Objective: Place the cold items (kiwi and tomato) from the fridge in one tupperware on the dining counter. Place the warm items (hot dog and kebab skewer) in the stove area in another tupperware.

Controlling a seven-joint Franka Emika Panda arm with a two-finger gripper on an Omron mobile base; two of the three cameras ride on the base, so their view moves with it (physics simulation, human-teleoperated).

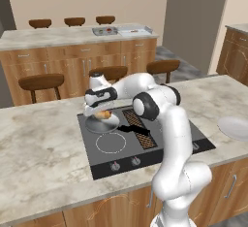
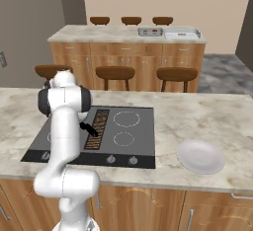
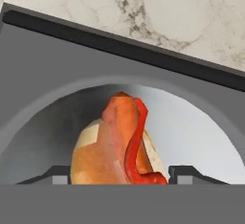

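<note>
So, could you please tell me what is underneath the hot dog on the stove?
The hot dog lies in a shallow round pan set on the dark cooktop. The pan's middle is hidden by the bun, and part of its edge by the gripper.

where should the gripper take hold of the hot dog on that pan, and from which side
Across the middle of the hot dog, from straight above. It lies flat in the shallow round pan on the stovetop, long axis running away from the hand camera, so the fingertips flanking the bun's sides can close over its narrow width. The gripper seems lined up this way.
</note>
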